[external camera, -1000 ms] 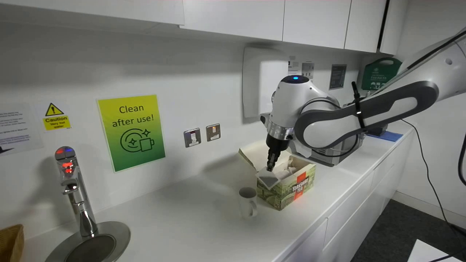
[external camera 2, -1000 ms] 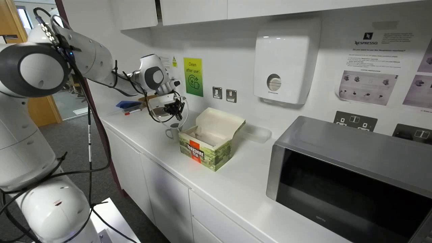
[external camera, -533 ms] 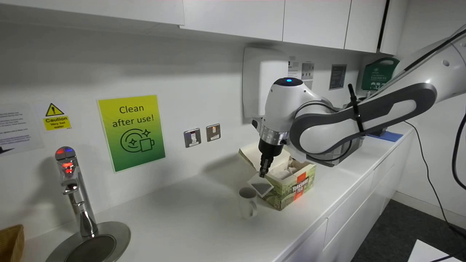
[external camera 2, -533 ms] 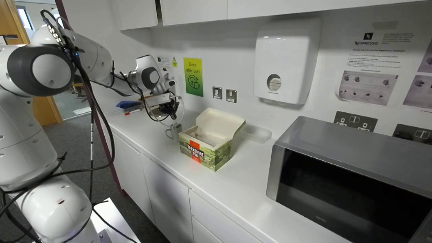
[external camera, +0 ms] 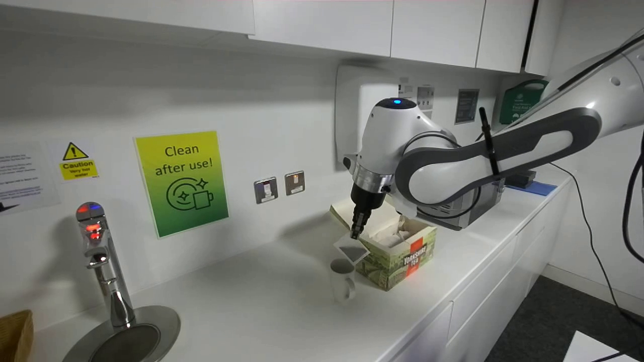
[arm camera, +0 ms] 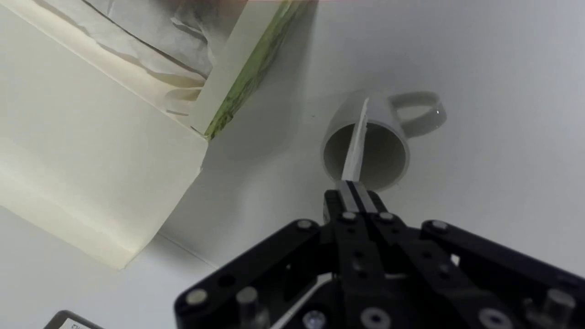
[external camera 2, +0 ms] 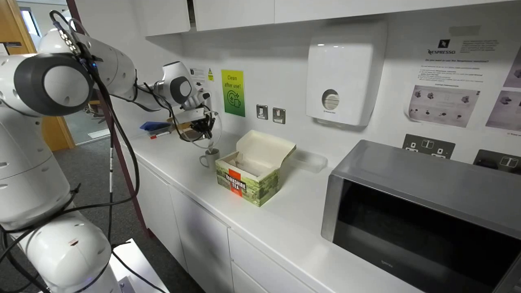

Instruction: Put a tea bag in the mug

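The plain white mug (external camera: 341,286) stands upright on the counter, beside the open tea box; it also shows in an exterior view (external camera 2: 212,159) and the wrist view (arm camera: 375,108). My gripper (external camera: 356,236) points down above the mug. In the wrist view, the gripper (arm camera: 353,183) is shut on a pale square tea bag (arm camera: 355,153), seen edge-on across the mug's mouth. In an exterior view the tea bag (external camera: 352,249) hangs by a corner, its lower corner near the rim. Whether it touches the rim cannot be told.
The open green and red tea box (external camera: 397,256) stands close beside the mug, its lid (external camera 2: 266,148) raised towards the wall. A clear plastic tray (external camera 2: 309,161) and a microwave (external camera 2: 419,219) are farther along. A tap (external camera: 108,271) and round drain (external camera: 168,319) are at the opposite end.
The gripper has moved with the tea bag from over the tea box's edge to over the mug, first lower, then slightly up. The mug and box have not moved.
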